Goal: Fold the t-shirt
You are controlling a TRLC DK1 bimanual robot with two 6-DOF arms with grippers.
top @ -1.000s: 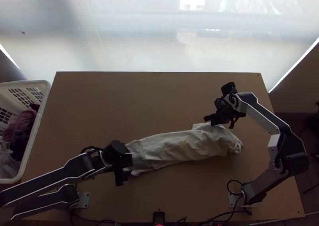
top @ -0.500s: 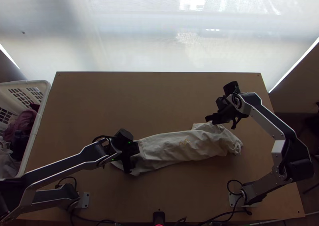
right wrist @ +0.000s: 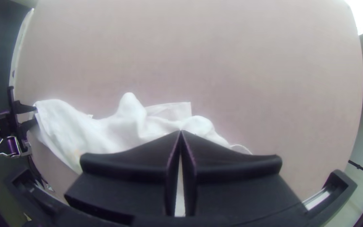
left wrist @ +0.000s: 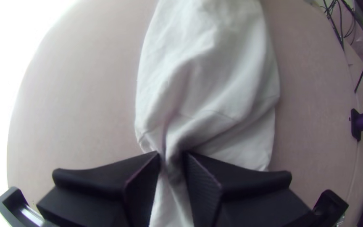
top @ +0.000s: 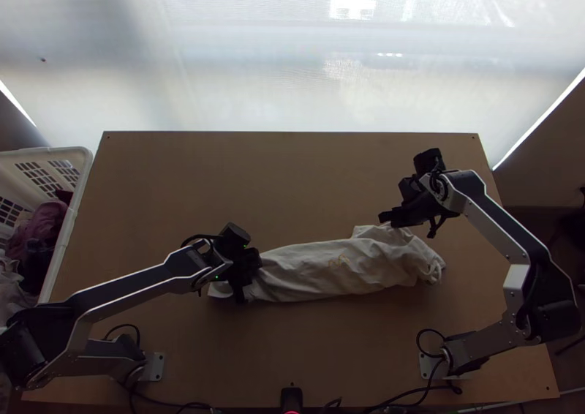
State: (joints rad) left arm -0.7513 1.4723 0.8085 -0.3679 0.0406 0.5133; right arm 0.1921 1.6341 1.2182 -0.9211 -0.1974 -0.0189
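The white t-shirt [top: 344,268] lies as a long, wrinkled strip across the table's near half. At its left end, my left gripper [top: 248,273] is shut on it. In the left wrist view the fabric [left wrist: 215,80] gathers into creases between the fingertips of the left gripper [left wrist: 172,154]. My right gripper [top: 387,217] stands over the strip's far edge, near its right end. The right wrist view has the right gripper [right wrist: 180,132] shut, fingertips together, with the bunched shirt [right wrist: 106,132] behind them; no fabric is visibly pinched there.
A white laundry basket [top: 64,246] with clothes in it stands at the table's left edge. Bare wood of the table [top: 256,180] stretches beyond the shirt. Cables [top: 395,398] run along the near edge, by a small black device [top: 291,397].
My left gripper has moved right and up the picture onto the shirt's left end and closed; that end is drawn up and gathered. My right gripper has risen slightly.
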